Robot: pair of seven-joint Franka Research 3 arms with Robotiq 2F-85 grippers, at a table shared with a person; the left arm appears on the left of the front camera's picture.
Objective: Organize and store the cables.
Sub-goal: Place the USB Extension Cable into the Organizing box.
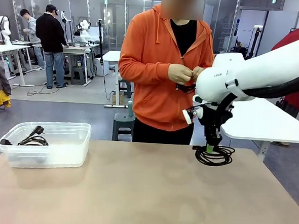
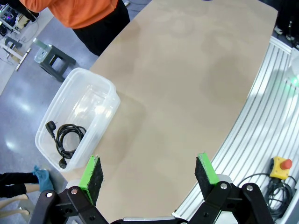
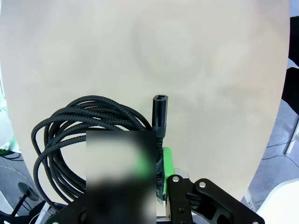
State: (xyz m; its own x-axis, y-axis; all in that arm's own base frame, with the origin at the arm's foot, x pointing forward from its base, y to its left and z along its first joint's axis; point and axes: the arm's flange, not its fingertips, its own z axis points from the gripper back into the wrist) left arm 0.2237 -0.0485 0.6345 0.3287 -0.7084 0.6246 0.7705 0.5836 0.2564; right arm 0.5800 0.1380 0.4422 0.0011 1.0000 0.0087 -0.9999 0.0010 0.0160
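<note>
A coiled black braided cable (image 1: 215, 156) hangs over the table's far right, and my right gripper (image 1: 213, 145) holds it up, shut on it. In the right wrist view the cable's coil (image 3: 70, 126) spreads to the left, its connector (image 3: 159, 109) sticks up past the green pad (image 3: 167, 161), and my right gripper (image 3: 155, 170) clamps the strand. Another coiled cable (image 1: 33, 139) with a chunky plug rests in the clear plastic bin (image 1: 50, 159) at the left. My left gripper (image 2: 149, 165) hangs open above the bare table beside the bin (image 2: 105, 88) that holds this cable (image 2: 69, 137).
A person in an orange hoodie stands at the far side, with both hands (image 1: 185, 73) working on a small dark thing at chest height. A white table (image 1: 270, 122) stands behind at the right. A red stop button (image 2: 280, 165) sits beyond the near table edge.
</note>
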